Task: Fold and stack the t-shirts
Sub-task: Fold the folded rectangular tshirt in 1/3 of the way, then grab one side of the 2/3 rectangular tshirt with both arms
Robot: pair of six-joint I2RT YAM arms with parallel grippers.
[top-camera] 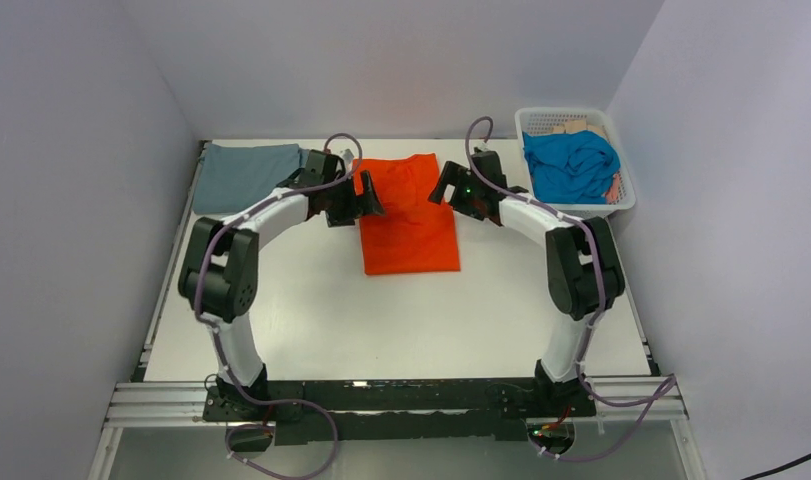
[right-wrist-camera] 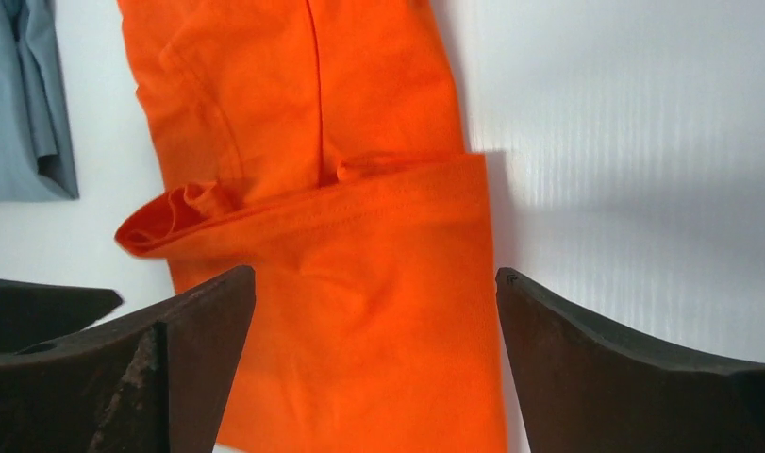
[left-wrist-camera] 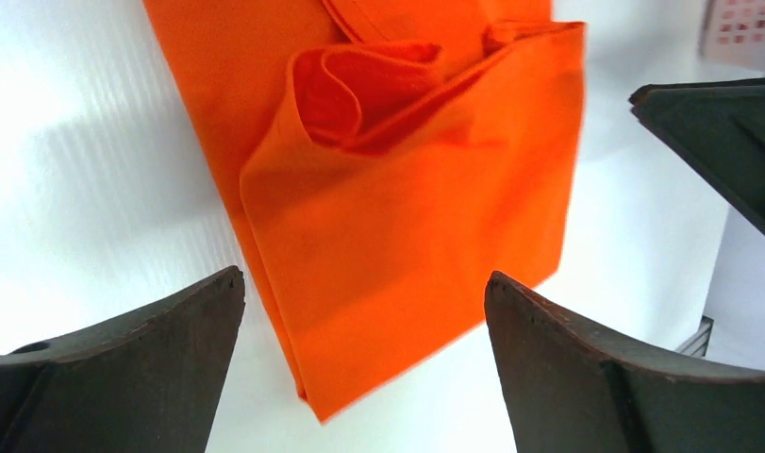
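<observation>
The orange t-shirt lies partly folded on the white table at centre back, with a loose fold across its middle; it also shows in the left wrist view and the right wrist view. My left gripper hovers open and empty at its left edge. My right gripper hovers open and empty at its right edge. The grey-blue t-shirt lies folded at the back left, also in the right wrist view. The turquoise t-shirt lies crumpled in the basket.
The white lattice basket stands at the back right against the wall. White walls close in the left, back and right sides. The arm bases sit on the metal rail at the near edge.
</observation>
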